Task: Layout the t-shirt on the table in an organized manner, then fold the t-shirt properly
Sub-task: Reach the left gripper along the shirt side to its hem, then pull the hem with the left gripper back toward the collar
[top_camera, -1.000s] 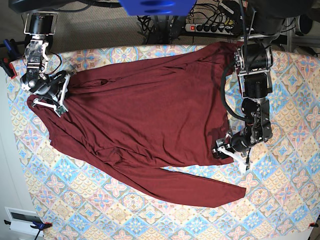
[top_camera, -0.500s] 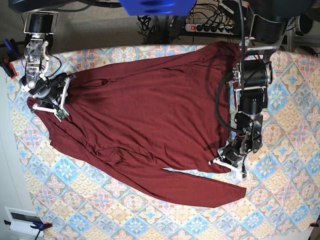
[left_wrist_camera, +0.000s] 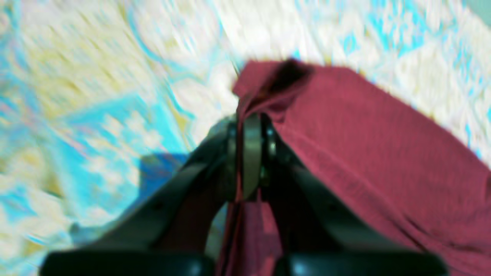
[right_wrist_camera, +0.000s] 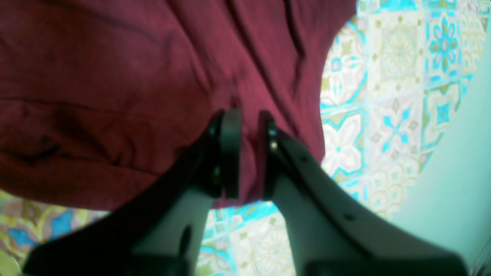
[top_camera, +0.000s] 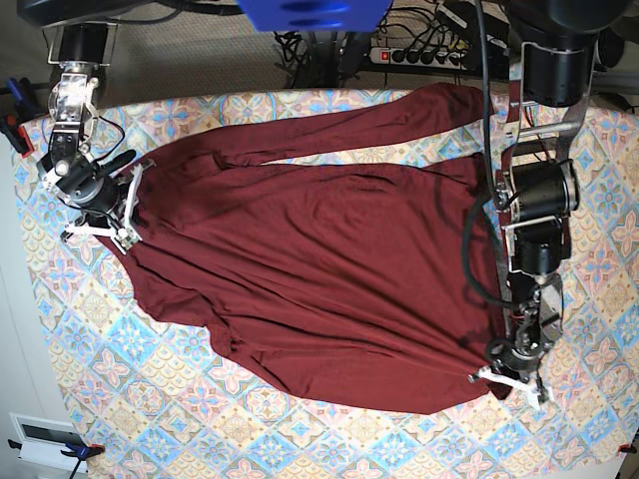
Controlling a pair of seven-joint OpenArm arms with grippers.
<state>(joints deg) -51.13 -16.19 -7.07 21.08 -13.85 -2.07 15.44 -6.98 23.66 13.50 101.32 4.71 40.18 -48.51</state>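
Observation:
The dark maroon t-shirt (top_camera: pixel 319 259) lies spread over most of the tile-patterned table (top_camera: pixel 300 429), one long sleeve stretched along the far edge. My left gripper (top_camera: pixel 507 378) is at the shirt's near right corner, shut on it. In the left wrist view, which is blurred, its fingertips (left_wrist_camera: pixel 251 126) pinch a fold of the t-shirt (left_wrist_camera: pixel 364 134) above the table (left_wrist_camera: pixel 96 76). At the shirt's left edge my right gripper (top_camera: pixel 98 230) is shut on the cloth. The right wrist view shows its fingers (right_wrist_camera: pixel 230 153) with t-shirt (right_wrist_camera: pixel 115 76) fabric nipped between them over the table (right_wrist_camera: pixel 383 96).
A power strip (top_camera: pixel 424 55) and cables lie beyond the table's far edge, beside a blue object (top_camera: pixel 315 14). My right gripper holds the cloth at the left corner. Bare cloth shows along the front and right sides.
My left gripper moved toward the front right and closed on the shirt's right corner. My right gripper shifted slightly forward with its edge.

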